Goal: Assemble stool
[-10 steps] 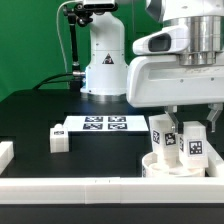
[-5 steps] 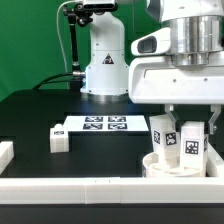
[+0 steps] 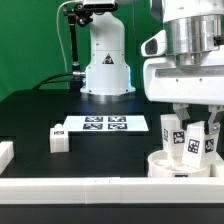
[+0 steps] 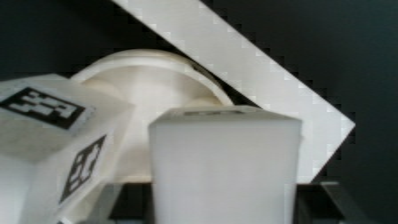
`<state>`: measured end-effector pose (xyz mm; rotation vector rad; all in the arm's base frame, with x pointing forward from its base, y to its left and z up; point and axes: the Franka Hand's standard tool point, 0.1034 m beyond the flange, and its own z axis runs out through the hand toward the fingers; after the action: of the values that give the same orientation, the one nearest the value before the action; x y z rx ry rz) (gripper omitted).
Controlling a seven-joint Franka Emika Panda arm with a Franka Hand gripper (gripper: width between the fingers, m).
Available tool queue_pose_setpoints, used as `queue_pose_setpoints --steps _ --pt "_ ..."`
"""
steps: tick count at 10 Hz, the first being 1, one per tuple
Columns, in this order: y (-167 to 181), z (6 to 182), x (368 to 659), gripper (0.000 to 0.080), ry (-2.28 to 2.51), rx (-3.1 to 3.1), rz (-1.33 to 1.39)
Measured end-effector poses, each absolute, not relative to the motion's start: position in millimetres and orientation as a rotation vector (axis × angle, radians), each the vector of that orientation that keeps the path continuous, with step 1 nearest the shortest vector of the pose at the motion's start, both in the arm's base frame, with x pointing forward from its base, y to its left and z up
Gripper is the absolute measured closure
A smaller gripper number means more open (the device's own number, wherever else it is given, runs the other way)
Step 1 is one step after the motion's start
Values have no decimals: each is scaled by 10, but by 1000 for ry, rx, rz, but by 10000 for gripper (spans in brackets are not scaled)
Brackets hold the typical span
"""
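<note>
Wrist view first: your gripper [image 4: 222, 205] looks clamped on a blocky white plastic leg [image 4: 222, 155]. Its long axis stands upright, with the long flat side facing the camera. Right below the fingers the smooth round seat [image 3: 183, 165] lies flat. A tagged second leg [image 4: 50, 125] leans just beside the held one. Past the seat, the white border rail rests on the black table [image 3: 30, 115].

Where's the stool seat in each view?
Exterior view: seat low at the exterior view's right, under the gripper, legs standing on it.
Wrist view: seat is the rounded white shape behind the two legs.
Shared landmark: the white border rail next to the seat.
</note>
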<state>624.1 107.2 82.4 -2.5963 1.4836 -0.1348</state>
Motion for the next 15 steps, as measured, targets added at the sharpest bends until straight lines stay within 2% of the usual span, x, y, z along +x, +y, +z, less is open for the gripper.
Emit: queue_pose_setpoints --steps 6,12,15 --pt "1097 825 6239 463 1970 -2207 -65" --pt "1194 816 6238 463 2500 -1445 40" --pt "1182 814 6235 463 2545 -1322 60"
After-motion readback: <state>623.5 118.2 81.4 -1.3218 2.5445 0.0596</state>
